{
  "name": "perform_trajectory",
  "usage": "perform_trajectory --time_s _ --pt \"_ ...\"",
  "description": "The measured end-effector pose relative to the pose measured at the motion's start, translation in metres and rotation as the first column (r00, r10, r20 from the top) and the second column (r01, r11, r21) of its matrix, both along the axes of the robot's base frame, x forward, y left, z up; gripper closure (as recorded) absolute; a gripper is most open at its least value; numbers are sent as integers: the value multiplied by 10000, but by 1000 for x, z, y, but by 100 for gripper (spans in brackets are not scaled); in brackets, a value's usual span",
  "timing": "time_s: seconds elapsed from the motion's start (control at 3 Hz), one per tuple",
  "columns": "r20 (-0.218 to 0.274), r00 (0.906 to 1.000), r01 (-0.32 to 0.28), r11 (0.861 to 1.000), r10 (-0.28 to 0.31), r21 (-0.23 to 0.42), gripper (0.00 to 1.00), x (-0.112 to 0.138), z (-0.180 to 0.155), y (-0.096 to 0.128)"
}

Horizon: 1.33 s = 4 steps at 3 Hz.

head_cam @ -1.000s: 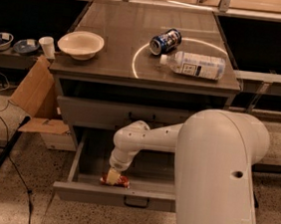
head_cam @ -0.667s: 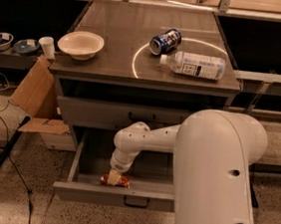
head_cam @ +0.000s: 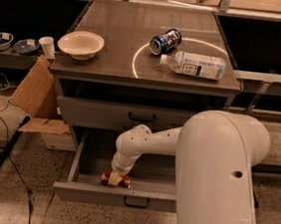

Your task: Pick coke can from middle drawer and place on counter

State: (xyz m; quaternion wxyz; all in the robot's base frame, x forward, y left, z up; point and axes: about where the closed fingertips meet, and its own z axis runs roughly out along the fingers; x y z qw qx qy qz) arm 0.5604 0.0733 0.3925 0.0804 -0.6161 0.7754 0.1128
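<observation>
The claw (head_cam: 115, 179) is low in the centre-left of the frame, down inside the open middle drawer (head_cam: 86, 194), and its pale tip sits right on the coke can (head_cam: 125, 181). The can lies on its side on the drawer floor, close behind the drawer's front wall, with red showing on both sides of the claw. Whether the claw is clamped on the can or only set over it cannot be told. The white arm (head_cam: 219, 177) fills the lower right of the frame and bends down into the drawer from the right.

Above the open drawer, a like grey drawer front (head_cam: 95, 113) is shut. The counter (head_cam: 113, 36) takes up the upper middle of the frame and bears a thin white circle line (head_cam: 135, 63). A cream bowl (head_cam: 80, 44) stands at its left side. A blue-and-white can (head_cam: 165, 41) lies on its side towards the top of the circle, and just to its lower right lies a clear plastic bottle (head_cam: 195, 65) with its cap toward the can.

At the left of the frame, beside the cabinet, a cardboard box (head_cam: 32, 90) leans open, with a white cup (head_cam: 47, 46) above it.
</observation>
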Motion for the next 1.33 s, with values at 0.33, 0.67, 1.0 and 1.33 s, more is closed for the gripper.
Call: perform_trajectory --time_s 0.33,0.67,1.0,1.33 --pt "178 9995 246 9997 -246 44 35 -1 -3 0" --pt "192 9994 277 9996 -278 29 32 0 -6 1" --pt "93 9999 111 9999 -111 -15 34 0 -10 5" --pt "-83 9999 -100 9999 100 -80 50 1 -13 8"
